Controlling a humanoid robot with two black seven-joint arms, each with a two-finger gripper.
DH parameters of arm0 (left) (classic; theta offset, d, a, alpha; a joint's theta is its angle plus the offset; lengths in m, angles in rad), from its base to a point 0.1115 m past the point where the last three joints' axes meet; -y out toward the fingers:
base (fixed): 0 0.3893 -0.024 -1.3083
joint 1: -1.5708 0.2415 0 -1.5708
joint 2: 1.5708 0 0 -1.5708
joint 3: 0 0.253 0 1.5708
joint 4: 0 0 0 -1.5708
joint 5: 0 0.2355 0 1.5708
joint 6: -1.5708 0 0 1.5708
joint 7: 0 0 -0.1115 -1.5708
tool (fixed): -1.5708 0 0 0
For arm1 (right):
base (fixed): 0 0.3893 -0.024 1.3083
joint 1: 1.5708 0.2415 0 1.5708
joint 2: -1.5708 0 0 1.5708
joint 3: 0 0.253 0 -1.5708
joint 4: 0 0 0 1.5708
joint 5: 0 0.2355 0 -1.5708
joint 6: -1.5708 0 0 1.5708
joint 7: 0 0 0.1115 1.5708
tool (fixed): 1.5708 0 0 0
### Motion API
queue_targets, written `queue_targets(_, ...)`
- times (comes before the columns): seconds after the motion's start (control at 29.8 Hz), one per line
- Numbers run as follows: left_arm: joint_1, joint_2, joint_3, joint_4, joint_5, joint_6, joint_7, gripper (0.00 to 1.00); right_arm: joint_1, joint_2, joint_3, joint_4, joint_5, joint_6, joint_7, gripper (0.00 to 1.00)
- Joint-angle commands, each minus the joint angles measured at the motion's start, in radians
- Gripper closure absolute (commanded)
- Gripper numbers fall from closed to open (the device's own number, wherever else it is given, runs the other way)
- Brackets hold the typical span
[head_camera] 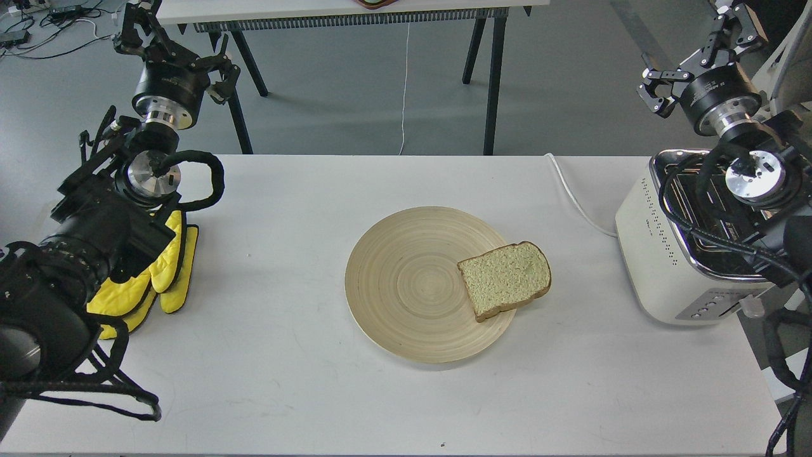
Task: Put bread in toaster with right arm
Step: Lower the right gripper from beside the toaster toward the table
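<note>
The bread, a pale tan slice with a brown crust, lies flat on the right side of a round wooden plate, and its right edge hangs over the plate's rim. The cream-white toaster stands at the table's right edge, its chrome top partly hidden by my right arm. My right gripper hangs open and empty above and behind the toaster, far from the bread. At the far left, raised off the table, my left gripper is open and holds nothing.
Yellow oven mitts lie on the white table at the left, under my left arm. The toaster's white cord runs off the table's back edge. Another table with black legs stands behind.
</note>
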Motion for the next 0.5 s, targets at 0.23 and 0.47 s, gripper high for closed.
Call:
queue_targets(0.23, -0.001, 0.005, 0.002, 0.000, 0.000, 0.000, 0.000, 0.00, -0.014, -0.013, -0.053, 0.065, -0.003, -0.015, 0.000, 0.00)
queue_targets(0.47, -0.001, 0.003, 0.002, 0.000, 0.000, 0.000, -0.001, 0.00, -0.138, -0.233, -0.189, 0.511, -0.047, -0.213, 0.001, 0.01)
